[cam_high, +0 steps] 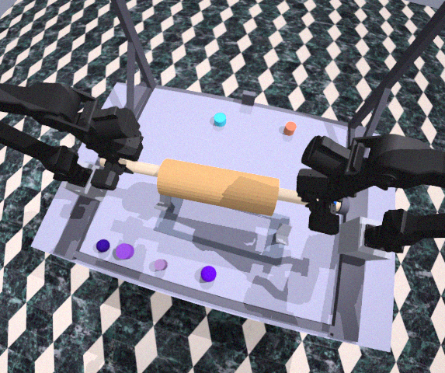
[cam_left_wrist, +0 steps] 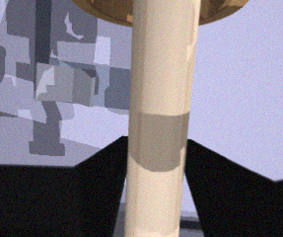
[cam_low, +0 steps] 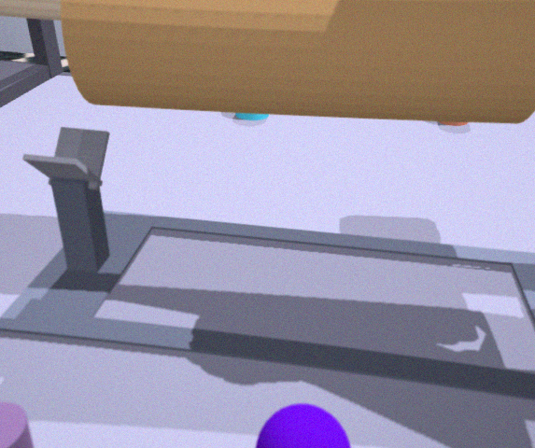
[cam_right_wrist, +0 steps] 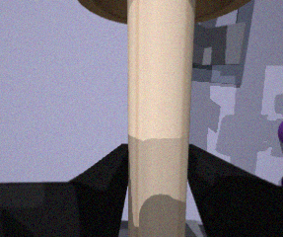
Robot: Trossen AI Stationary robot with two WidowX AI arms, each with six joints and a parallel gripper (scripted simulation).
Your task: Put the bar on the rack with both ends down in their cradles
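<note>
The pale wooden bar (cam_high: pixel 144 169) (cam_low: pixel 16 8) (cam_left_wrist: pixel 163 74) (cam_right_wrist: pixel 161 74) is held in the air across both grippers. The tan paper roll (cam_high: pixel 218 186) (cam_low: pixel 305 72) is around its middle. My left gripper (cam_high: pixel 321 202) (cam_left_wrist: pixel 155 144), at the picture's right in the top view, is shut on the bar. My right gripper (cam_high: pixel 112 163) (cam_right_wrist: pixel 156 151), at the picture's left, is shut on the bar's other end. The grey rack (cam_high: pixel 214 242) (cam_low: pixel 127 332) stands on the table below the bar. Its left cradle (cam_high: pixel 163 205) (cam_low: pixel 81 149) and right cradle (cam_high: pixel 283 233) are empty. The right cradle is out of the exterior view.
A cyan cylinder (cam_high: pixel 220 119) and an orange cylinder (cam_high: pixel 290 128) stand behind the bar. Several purple and pink pieces, including a violet ball (cam_high: pixel 208 273) (cam_low: pixel 303 427), lie in front of the rack. Two further dark arms reach in at the table's left and right sides.
</note>
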